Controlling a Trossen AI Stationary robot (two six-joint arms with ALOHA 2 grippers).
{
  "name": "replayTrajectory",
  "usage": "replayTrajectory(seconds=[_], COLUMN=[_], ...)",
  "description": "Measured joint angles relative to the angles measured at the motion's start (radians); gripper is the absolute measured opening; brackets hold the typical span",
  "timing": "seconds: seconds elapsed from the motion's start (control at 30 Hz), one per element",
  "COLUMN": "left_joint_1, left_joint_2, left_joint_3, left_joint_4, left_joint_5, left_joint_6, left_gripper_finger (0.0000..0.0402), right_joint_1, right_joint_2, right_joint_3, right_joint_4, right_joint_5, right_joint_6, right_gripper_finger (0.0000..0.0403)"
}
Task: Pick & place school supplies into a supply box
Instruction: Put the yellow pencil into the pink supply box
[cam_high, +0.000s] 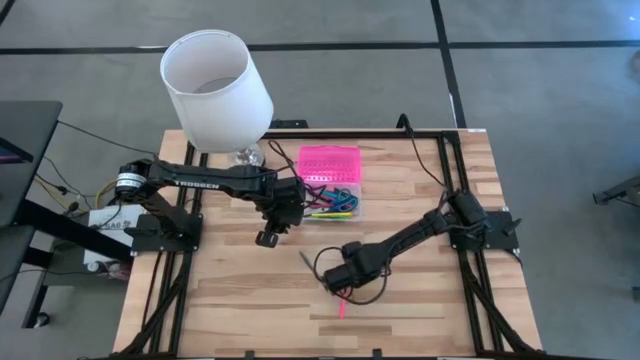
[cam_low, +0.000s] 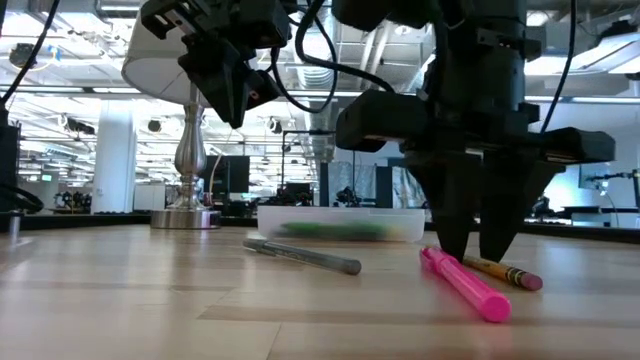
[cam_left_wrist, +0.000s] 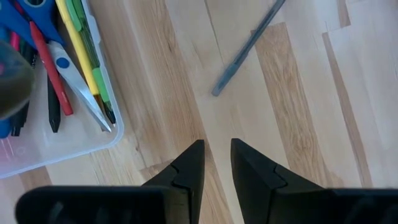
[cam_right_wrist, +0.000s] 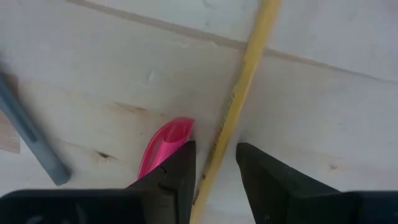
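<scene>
Right claw (cam_right_wrist: 214, 165), spread, straddles the yellow pencil (cam_right_wrist: 249, 81) on the tabletop (cam_high: 250, 300); left claw (cam_left_wrist: 216, 163) empty, slightly parted. Supply box (cam_high: 335, 190) mostly filled; pink marker (cam_low: 465, 283) and grey pen (cam_low: 305, 256) remain.

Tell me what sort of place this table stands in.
Likely a robotics lab or open industrial workspace: exposed ceiling ducts and monitors behind, a concrete floor, and two arms mounted on a wooden table.

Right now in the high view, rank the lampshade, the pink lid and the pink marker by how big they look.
1. Lampshade, though it stands nearer the camera, which inflates it.
2. Pink lid.
3. Pink marker, partly hidden under the right gripper.
</scene>
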Motion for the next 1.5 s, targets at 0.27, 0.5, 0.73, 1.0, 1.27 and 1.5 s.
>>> replayTrajectory(seconds=[0.27, 0.5, 0.73, 1.0, 1.27, 1.5], left_joint_1=[0.0, 0.0, 0.0, 0.0, 0.0, 0.0], left_joint_2=[0.0, 0.0, 0.0, 0.0, 0.0, 0.0], left_joint_3=[0.0, 0.0, 0.0, 0.0, 0.0, 0.0], left_joint_4=[0.0, 0.0, 0.001, 0.002, 0.005, 0.012], left_joint_5=[0.0, 0.0, 0.0, 0.0, 0.0, 0.0], left_joint_6=[-0.008, -0.02, -0.028, -0.036, -0.037, -0.037], left_gripper_finger=[0.0071, 0.0071, 0.0071, 0.0071, 0.0071, 0.0071], right_joint_1=[-0.03, -0.039, -0.033, -0.032, -0.024, -0.023], right_joint_2=[0.0, 0.0, -0.001, -0.001, -0.001, -0.001], right_joint_3=[0.0, -0.001, -0.002, -0.002, -0.001, 0.0], right_joint_4=[-0.007, -0.007, -0.01, -0.012, -0.021, -0.026], right_joint_5=[-0.011, -0.033, -0.028, -0.03, -0.028, -0.029], right_joint_6=[-0.069, -0.094, -0.094, -0.117, -0.122, -0.142], right_gripper_finger=[0.0118, 0.011, 0.0061, 0.0014, 0.001, 0.0003])
